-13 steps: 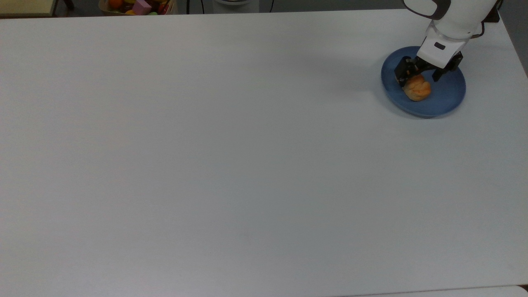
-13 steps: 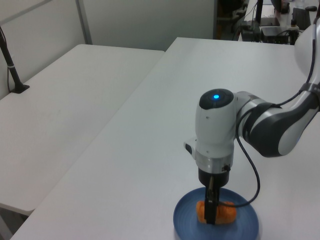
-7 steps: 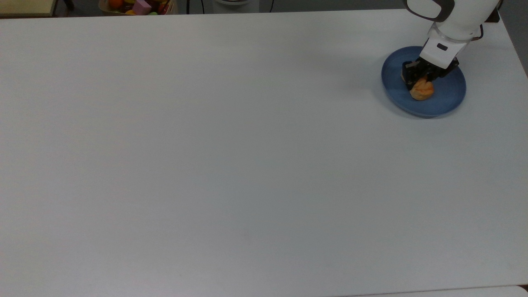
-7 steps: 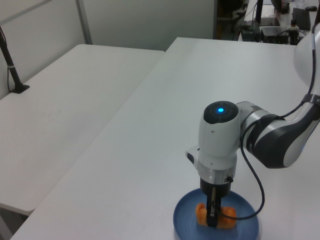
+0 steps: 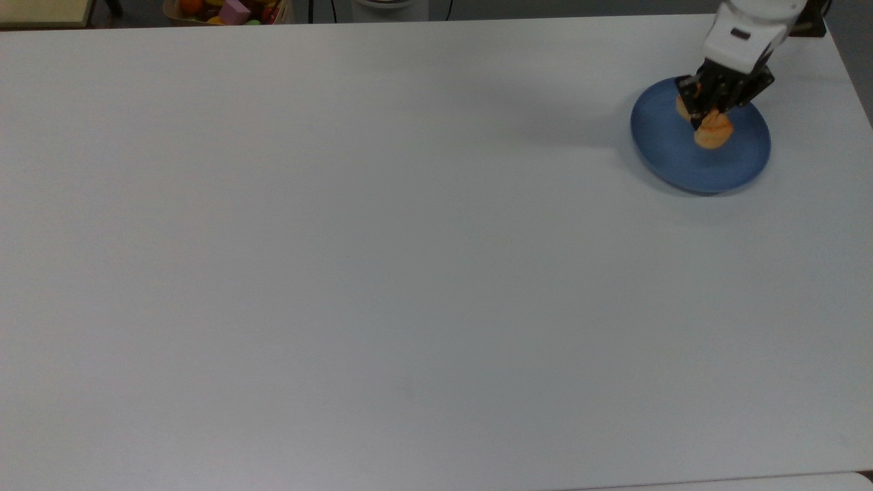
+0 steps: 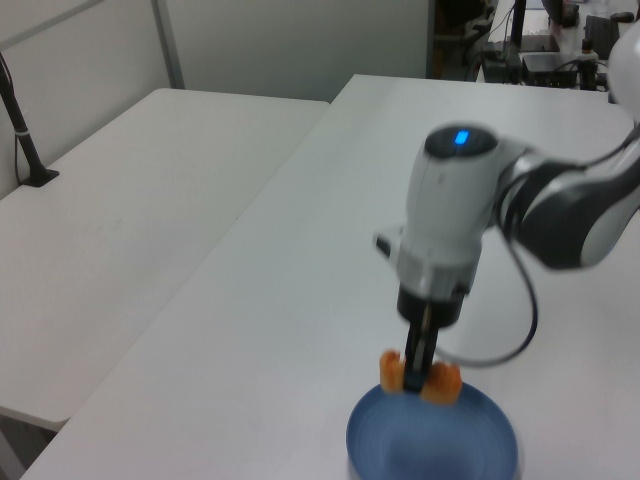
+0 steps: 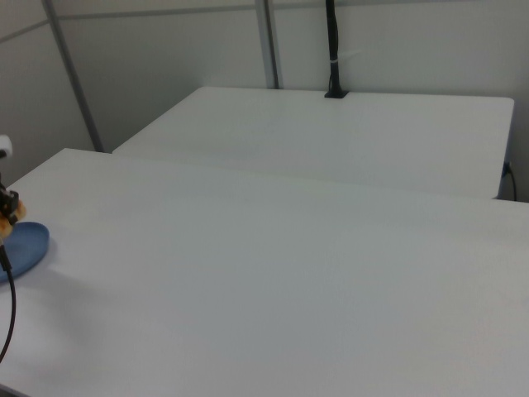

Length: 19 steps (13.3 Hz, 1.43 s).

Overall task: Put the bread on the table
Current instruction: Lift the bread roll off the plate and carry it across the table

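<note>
Gripping the bread (image 6: 420, 380) (golden-orange), the end effector (image 6: 417, 368) holds it clear above the blue plate (image 6: 432, 445).

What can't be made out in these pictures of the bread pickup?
- Middle of the bread: the left view has the fingers in front of it, so only its two orange ends show.
- Gap between bread and blue plate: the top view looks straight down, so the lift height is unclear.
- Gripper and bread: cut off by the right view's left edge.
- Arm: blurred in the left view.
</note>
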{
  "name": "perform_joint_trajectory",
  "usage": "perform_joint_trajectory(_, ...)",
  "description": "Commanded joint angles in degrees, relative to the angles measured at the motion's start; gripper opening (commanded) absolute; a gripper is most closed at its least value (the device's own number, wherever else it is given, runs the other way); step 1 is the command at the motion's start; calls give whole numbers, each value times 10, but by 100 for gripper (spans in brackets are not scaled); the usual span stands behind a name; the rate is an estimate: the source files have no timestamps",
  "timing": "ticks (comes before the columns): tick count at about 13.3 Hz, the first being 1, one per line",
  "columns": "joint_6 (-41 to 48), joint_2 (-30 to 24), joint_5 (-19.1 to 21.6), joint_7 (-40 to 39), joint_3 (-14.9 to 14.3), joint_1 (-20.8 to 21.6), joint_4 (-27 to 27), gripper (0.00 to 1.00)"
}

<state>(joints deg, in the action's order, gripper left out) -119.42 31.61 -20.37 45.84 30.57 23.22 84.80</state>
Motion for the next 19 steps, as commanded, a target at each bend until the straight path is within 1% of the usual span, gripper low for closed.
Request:
perform_joint_trajectory(1,-35,-128,64,-48,16,-56,99,0)
perform_joint_trajectory(2,-30,-162,106,-84,16,-73,109,0)
perform_joint_trajectory(3,-23,-194,132,-114,16,-91,122,0)
perform_joint_trajectory(4,-9,-208,141,-127,15,-99,123,0)
perform_joint_trajectory(6,37,-233,144,-159,6,-121,121,0)
perform_joint_trajectory(7,55,-246,158,-178,-10,-124,121,0)
perform_joint_trajectory(9,110,-267,212,-257,-65,-132,110,0)
perform_joint_trajectory(10,136,-274,227,-293,-99,-136,106,0)
perform_joint_trajectory(13,161,-283,231,-359,-175,-137,105,0)
perform_joint_trajectory(15,163,-284,232,-410,-239,-137,106,0)
perform_joint_trajectory(16,166,-284,236,-459,-293,-137,107,0)
perform_joint_trajectory(17,170,-284,240,-498,-331,-137,110,0)
perform_joint_trajectory(19,163,-279,261,-602,-438,-139,116,0)
